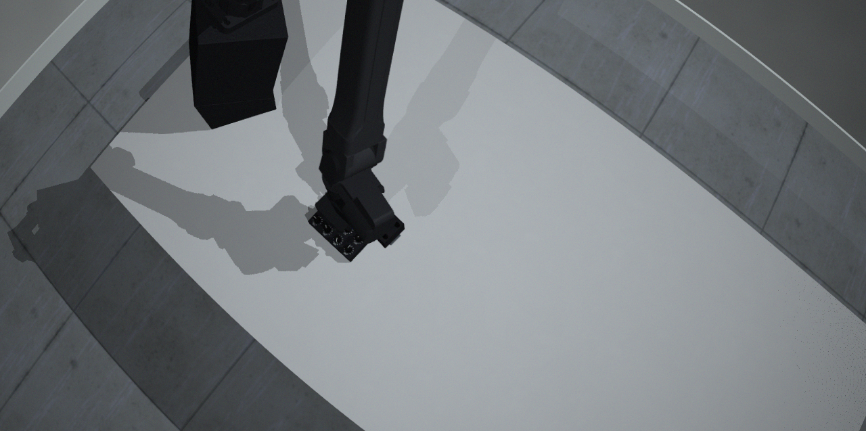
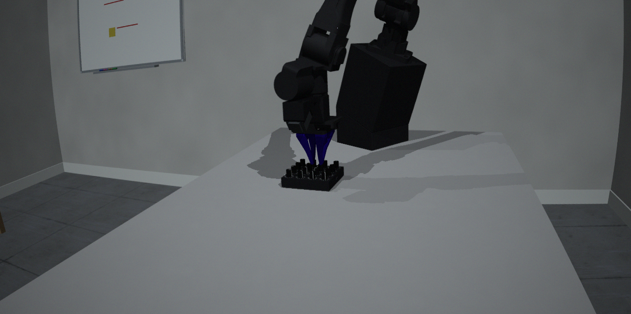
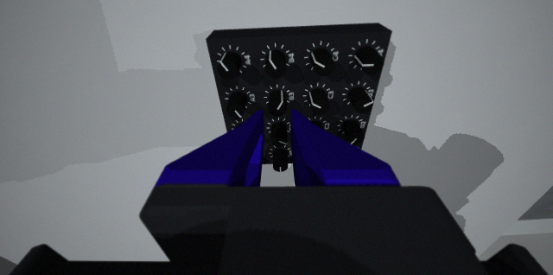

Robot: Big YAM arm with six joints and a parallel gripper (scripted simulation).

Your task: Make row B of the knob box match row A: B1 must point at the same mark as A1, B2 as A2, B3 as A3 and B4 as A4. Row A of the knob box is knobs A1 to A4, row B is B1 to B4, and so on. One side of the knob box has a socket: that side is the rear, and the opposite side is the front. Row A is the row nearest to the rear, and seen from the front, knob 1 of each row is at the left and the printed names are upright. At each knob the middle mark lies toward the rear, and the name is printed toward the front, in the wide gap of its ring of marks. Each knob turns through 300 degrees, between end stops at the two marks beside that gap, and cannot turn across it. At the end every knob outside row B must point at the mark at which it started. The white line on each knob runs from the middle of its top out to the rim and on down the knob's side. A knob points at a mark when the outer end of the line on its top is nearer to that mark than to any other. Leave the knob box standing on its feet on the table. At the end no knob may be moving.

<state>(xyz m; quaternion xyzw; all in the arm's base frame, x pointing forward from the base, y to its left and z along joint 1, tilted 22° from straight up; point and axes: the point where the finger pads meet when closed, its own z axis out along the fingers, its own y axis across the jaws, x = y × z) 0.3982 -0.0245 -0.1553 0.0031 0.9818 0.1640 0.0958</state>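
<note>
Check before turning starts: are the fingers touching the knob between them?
Apart. The wrist view shows the knob centred between the blue fingers, with a dark gap on each side.
</note>
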